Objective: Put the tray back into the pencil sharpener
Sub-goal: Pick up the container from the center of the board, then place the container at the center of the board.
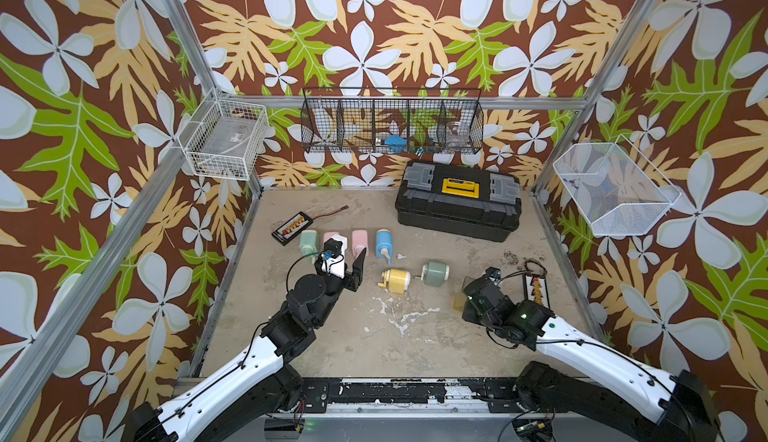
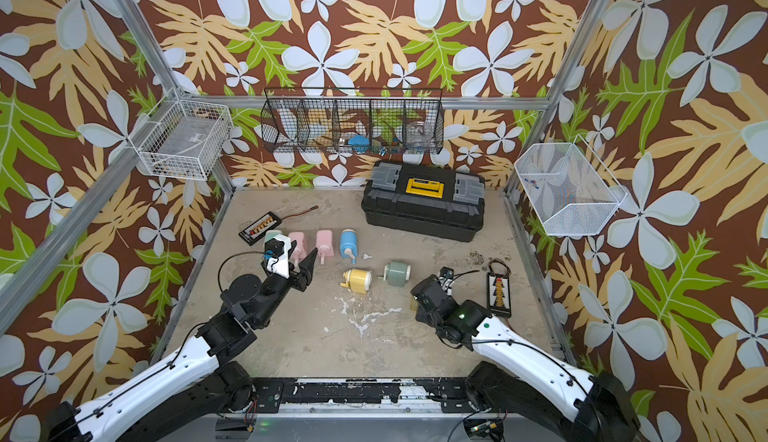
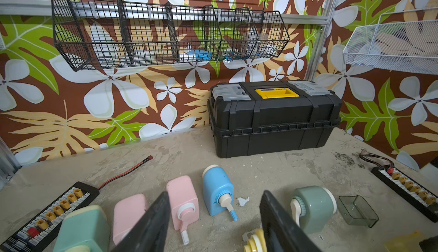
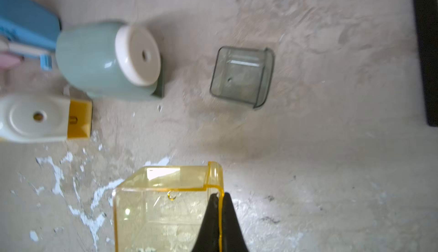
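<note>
A clear yellow tray (image 4: 166, 210) sits low over the table at the right, and my right gripper (image 4: 219, 195) is shut on one of its side walls. In both top views the wrist hides most of this tray (image 1: 458, 300). The yellow pencil sharpener (image 1: 397, 280) lies on its side mid-table, its open slot end (image 4: 79, 118) facing the tray. My left gripper (image 3: 215, 192) hangs open and empty above the table, just left of the yellow sharpener (image 3: 254, 242).
A green sharpener (image 1: 435, 272) lies beside the yellow one, with its own grey-green tray (image 4: 241, 76) loose to its right. Pink and blue sharpeners (image 1: 383, 243) stand in a row behind. A black toolbox (image 1: 457, 205) is at the back, and connector boards (image 1: 291, 228) (image 1: 537, 290) lie at both sides.
</note>
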Available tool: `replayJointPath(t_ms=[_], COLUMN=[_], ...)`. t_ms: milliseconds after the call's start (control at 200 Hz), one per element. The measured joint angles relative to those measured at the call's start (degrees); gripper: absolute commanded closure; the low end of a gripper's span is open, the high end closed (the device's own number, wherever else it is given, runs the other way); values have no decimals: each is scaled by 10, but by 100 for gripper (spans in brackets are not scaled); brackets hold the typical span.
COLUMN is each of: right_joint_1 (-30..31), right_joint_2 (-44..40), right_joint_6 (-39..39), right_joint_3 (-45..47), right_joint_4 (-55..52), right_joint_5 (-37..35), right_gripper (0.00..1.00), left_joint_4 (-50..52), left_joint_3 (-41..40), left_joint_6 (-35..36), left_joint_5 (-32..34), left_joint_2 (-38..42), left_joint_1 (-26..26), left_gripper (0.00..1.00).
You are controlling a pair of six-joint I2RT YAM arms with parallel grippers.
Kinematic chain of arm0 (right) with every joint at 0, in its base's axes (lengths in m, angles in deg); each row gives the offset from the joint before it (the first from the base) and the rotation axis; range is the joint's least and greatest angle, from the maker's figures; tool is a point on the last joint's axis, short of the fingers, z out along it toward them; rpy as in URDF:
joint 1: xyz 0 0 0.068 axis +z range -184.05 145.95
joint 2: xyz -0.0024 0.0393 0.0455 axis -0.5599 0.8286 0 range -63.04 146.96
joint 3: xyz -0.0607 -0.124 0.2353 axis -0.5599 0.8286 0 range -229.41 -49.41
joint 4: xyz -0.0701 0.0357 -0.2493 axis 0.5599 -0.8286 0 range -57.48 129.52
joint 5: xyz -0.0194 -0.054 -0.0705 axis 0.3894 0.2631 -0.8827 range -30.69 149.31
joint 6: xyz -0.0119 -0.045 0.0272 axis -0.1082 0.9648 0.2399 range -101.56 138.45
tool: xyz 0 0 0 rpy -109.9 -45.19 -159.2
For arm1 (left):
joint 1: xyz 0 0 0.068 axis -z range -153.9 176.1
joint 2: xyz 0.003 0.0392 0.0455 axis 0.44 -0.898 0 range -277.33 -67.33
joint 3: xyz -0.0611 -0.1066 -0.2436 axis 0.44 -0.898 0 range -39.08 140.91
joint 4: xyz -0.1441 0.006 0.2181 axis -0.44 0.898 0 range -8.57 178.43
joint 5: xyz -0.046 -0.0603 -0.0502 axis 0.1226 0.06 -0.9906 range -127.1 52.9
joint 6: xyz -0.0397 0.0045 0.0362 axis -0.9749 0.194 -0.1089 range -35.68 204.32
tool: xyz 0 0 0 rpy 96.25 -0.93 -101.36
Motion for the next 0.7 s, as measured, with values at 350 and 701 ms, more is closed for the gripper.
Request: replayJointPath(t_ms=[350, 701], right_joint_1=[87, 87], right_joint_2=[147, 194], right_joint_6=[4, 26], right_joint_3=[-30, -30], right_joint_4=[-12, 22], right_joint_5=[-15, -9], right_gripper=[100, 94], left_joint_4=[9, 9], left_joint_3=[2, 7], left_joint_6=[0, 3], left_joint_5=[2, 4], left_joint_2=[-7, -17], left_joint_1=[0, 0], left_gripper=[37, 37])
